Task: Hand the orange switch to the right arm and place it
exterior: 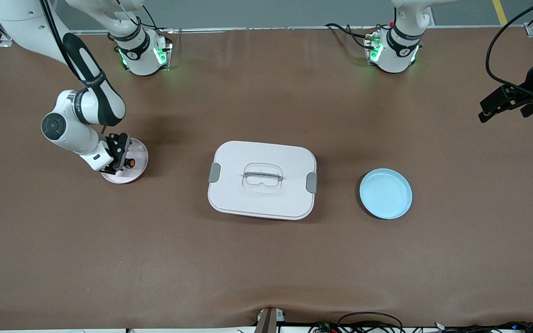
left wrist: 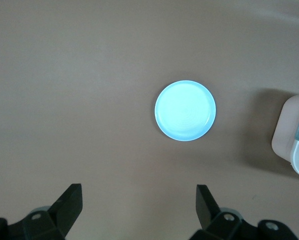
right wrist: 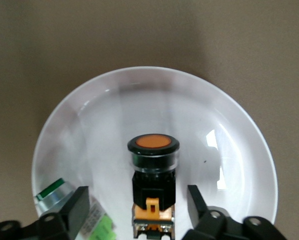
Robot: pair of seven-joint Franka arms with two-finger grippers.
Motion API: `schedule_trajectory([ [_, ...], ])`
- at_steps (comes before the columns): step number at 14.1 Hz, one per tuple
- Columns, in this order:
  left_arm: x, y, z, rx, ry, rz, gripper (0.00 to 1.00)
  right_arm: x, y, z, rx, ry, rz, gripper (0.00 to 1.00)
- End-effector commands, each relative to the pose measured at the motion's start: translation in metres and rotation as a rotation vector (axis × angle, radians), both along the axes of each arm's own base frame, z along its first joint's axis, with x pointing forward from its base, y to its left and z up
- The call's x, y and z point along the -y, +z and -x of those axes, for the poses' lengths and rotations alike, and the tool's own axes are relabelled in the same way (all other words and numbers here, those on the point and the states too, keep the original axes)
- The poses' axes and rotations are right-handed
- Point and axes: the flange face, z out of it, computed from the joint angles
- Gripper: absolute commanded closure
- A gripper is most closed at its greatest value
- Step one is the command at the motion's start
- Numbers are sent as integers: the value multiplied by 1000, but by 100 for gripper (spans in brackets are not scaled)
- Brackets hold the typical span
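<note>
The orange switch (exterior: 130, 163) lies on a small white plate (exterior: 139, 149) at the right arm's end of the table. In the right wrist view the switch (right wrist: 153, 175) shows its orange cap, black body and orange-tan block. My right gripper (exterior: 120, 161) is low over the plate, open, with a finger (right wrist: 77, 202) on each side of the switch (right wrist: 138, 198) and a gap on both sides. My left gripper (exterior: 502, 108) is open and empty (left wrist: 139, 192), raised over the left arm's end of the table.
A small white-and-green component (right wrist: 54, 192) lies on the white plate (right wrist: 89, 125) beside the switch. A white lidded box (exterior: 263, 179) sits mid-table and shows in the left wrist view (left wrist: 294, 140). A light blue plate (exterior: 386, 193) (left wrist: 185, 110) lies toward the left arm's end.
</note>
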Motion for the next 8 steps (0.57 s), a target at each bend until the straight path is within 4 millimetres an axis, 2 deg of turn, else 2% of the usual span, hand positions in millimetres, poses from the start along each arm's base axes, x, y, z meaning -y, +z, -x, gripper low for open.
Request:
schedule_trajectory([
  [1,5,2,11,3,-44,3,0,-3,47,-11,-57,-100,-3,0],
  [5,12,8,7,3,-80,4,0,-2,106,-36,-164,-297,31,0],
  [8,27,5,3,-4,-97,7,0,-4,149,-35,-185,-594,99,0],
])
